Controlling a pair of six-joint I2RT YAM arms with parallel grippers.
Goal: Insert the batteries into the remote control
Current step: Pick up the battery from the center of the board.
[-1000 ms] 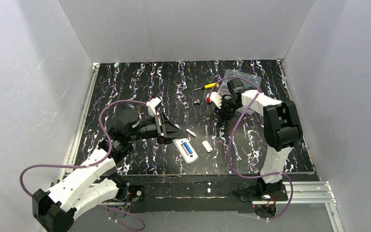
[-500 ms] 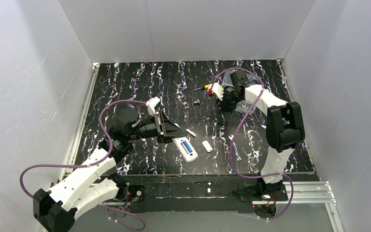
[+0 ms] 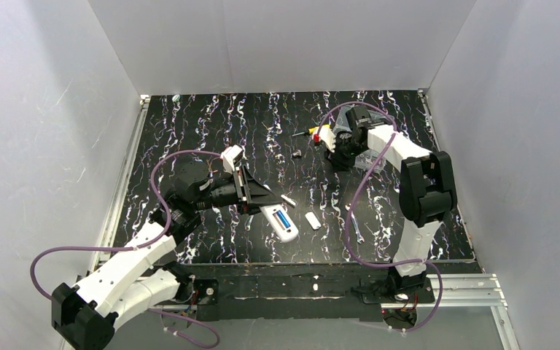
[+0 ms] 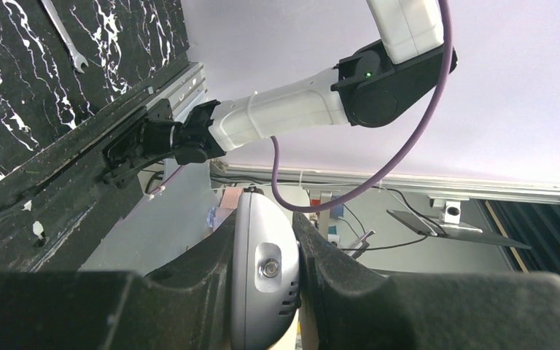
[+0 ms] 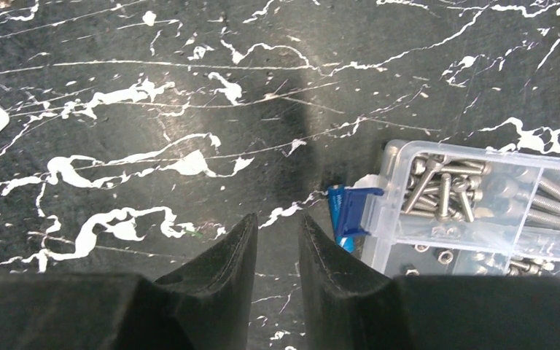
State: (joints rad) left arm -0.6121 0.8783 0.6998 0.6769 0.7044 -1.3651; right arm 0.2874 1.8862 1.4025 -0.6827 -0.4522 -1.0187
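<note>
At table centre, remote control (image 3: 281, 224): back face up, compartment open, one blue battery (image 3: 284, 220) seated along it.
Long axis: diagonal in the top view, running from the far-left end to the near-right end.
Left gripper (image 3: 260, 203): clamped on the remote's far-left end; the wrist view shows that rounded end.
Right gripper (image 5: 277, 222): fingers slightly apart, holding nothing, over the table (image 5: 153, 87) beside the clear box (image 5: 481, 149).
Blue piece (image 5: 348, 211) at the box corner: battery or latch, cannot tell.
</note>
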